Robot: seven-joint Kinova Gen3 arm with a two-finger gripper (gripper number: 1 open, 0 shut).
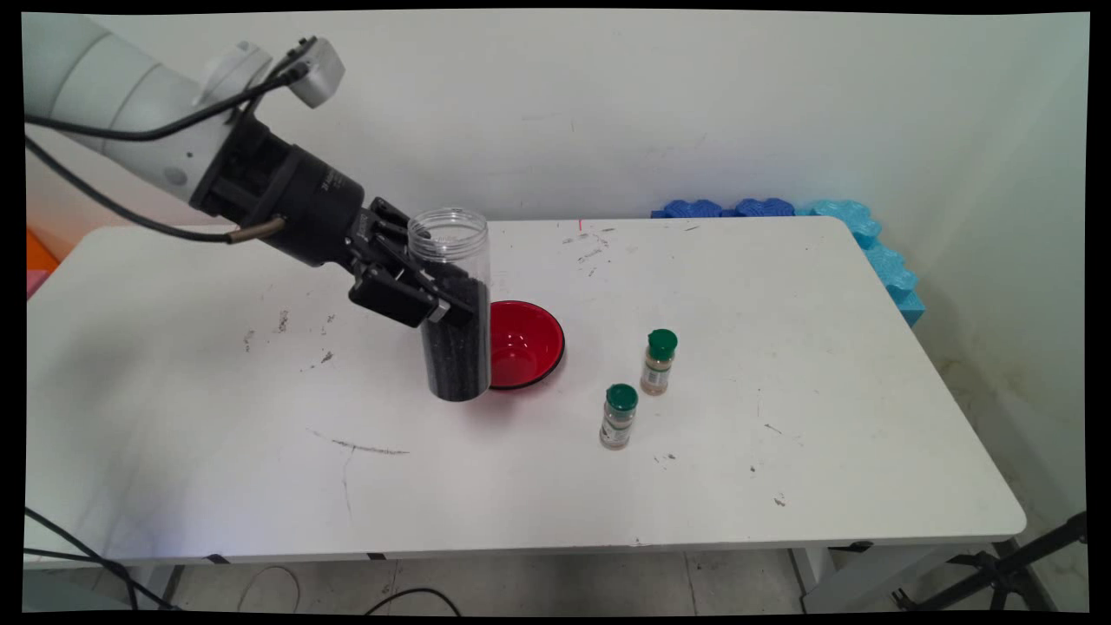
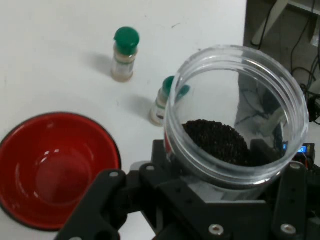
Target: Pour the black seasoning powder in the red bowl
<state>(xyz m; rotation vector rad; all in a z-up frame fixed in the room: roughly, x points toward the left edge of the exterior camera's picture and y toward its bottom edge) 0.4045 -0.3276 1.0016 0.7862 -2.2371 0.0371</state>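
We look down across the table (image 1: 694, 486) from its near side; our hand camera, close, shares the red bowl (image 1: 523, 345) and both spice jars.

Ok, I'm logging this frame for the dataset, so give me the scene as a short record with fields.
gripper: gripper shut on the clear jar, gripping its side
jar: open, no lid, held about upright, partly filled with black grains
bowl: red bowl beside the jar, looks empty
bottles: two green-capped spice bottles, upright, right of the bowl
surface: white table
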